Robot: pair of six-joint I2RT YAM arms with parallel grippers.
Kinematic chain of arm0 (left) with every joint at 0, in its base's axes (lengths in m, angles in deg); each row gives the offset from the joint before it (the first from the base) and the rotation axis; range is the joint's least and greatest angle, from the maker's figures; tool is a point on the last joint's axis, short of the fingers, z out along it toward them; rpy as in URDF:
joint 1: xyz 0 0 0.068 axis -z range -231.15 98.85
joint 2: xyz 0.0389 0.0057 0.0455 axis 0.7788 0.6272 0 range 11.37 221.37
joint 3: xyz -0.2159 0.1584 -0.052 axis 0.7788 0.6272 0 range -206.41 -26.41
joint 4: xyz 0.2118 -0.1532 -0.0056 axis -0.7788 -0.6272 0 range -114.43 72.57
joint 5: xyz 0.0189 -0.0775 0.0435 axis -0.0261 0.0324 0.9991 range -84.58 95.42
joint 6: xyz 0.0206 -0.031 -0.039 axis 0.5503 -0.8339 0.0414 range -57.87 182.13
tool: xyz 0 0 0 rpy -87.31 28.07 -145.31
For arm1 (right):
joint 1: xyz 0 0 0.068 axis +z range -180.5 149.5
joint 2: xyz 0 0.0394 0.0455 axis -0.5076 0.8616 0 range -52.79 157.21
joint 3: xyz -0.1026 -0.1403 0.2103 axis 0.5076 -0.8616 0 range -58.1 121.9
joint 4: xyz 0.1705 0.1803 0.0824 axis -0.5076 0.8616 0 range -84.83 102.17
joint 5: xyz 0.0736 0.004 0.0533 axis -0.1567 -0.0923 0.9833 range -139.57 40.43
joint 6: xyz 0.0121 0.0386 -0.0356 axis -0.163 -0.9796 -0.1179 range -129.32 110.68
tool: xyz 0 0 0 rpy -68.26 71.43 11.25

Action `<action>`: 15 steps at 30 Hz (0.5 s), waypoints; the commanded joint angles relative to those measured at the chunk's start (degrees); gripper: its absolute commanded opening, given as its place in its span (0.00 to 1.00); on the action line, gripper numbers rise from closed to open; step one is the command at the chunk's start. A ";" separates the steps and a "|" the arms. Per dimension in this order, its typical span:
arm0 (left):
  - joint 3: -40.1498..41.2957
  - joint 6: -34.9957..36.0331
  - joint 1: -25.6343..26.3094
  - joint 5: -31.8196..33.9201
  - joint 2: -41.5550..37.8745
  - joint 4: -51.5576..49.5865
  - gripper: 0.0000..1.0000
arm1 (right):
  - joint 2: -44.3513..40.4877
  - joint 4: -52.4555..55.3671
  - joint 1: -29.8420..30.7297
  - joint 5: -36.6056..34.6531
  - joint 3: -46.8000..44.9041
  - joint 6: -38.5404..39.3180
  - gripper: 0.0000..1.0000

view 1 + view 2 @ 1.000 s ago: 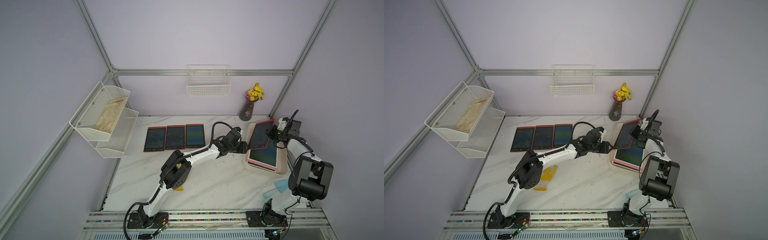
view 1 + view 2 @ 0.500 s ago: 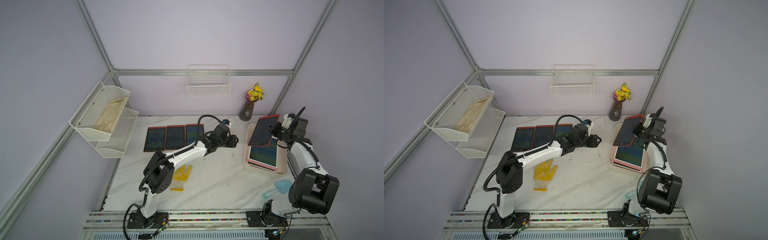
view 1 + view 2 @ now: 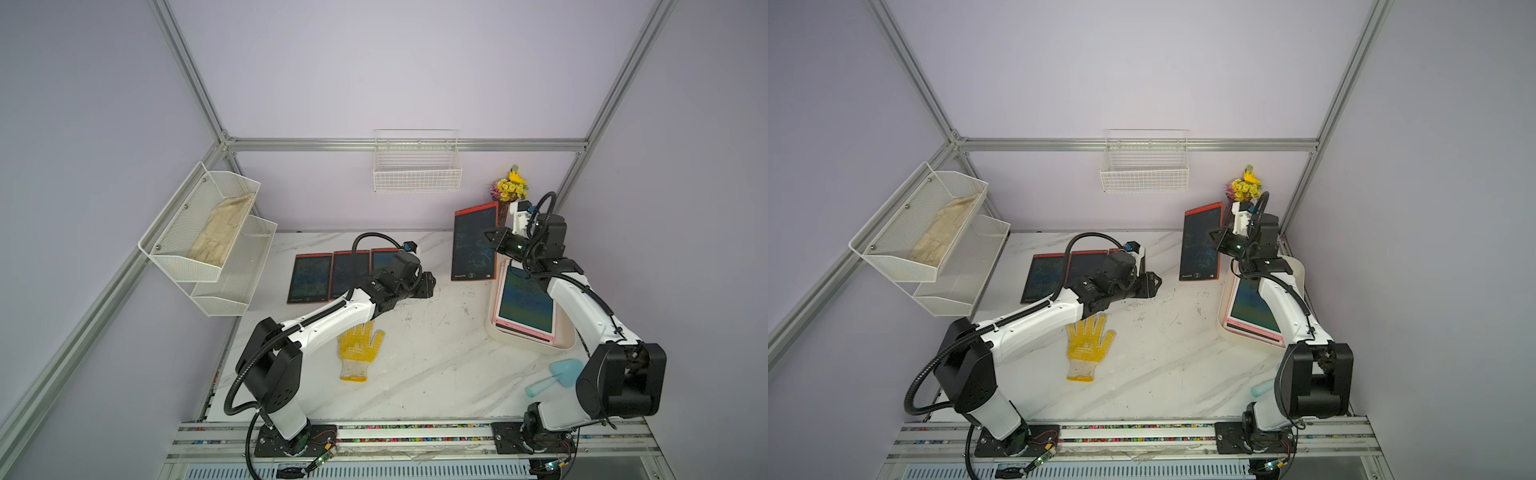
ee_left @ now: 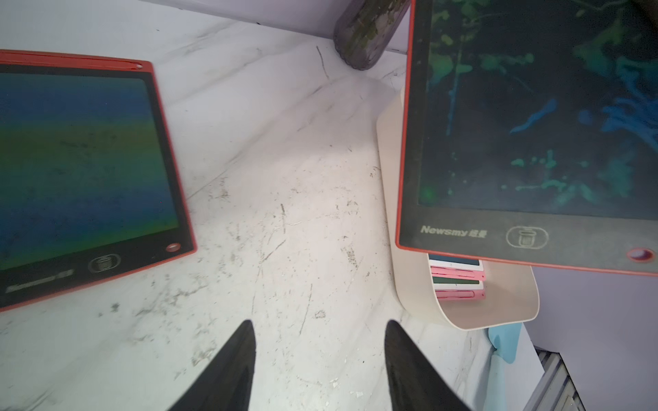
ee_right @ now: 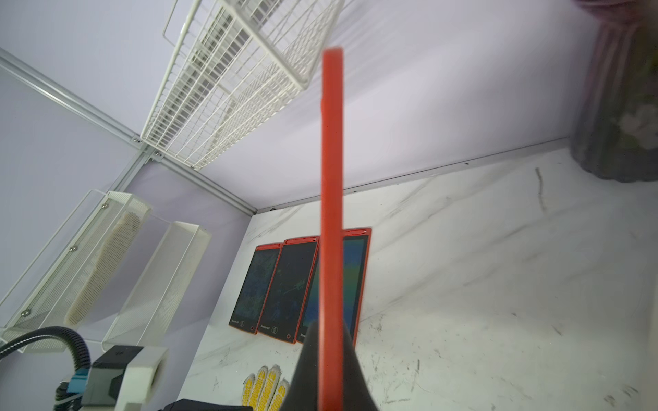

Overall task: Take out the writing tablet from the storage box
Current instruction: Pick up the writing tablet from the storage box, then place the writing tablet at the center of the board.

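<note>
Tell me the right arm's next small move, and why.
Probably swing the red tablet sideways toward the bare table beside the row of three tablets. The right gripper is shut on its edge, and it hangs clear above the storage box.

The writing tablet (image 5: 332, 213) is seen edge-on — a thin red strip — pinched by the right gripper (image 5: 330, 328), and three red tablets (image 5: 281, 288) are laid side by side on the marble table (image 5: 480, 284).

The white marble counter (image 3: 436, 374) carries three red-framed tablets (image 3: 349, 276) side by side at the back, a yellow glove (image 3: 359, 347) in front of them, a cream storage box (image 3: 528, 344) on the right, a blue scoop (image 3: 555, 376) near it, and a flower vase (image 3: 503, 214) in the back corner.
</note>
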 commanded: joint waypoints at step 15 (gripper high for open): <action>13.27 4.46 -7.73 6.88 -16.43 -5.04 0.63 | 20.70 -8.49 4.88 3.65 9.68 -4.89 0.00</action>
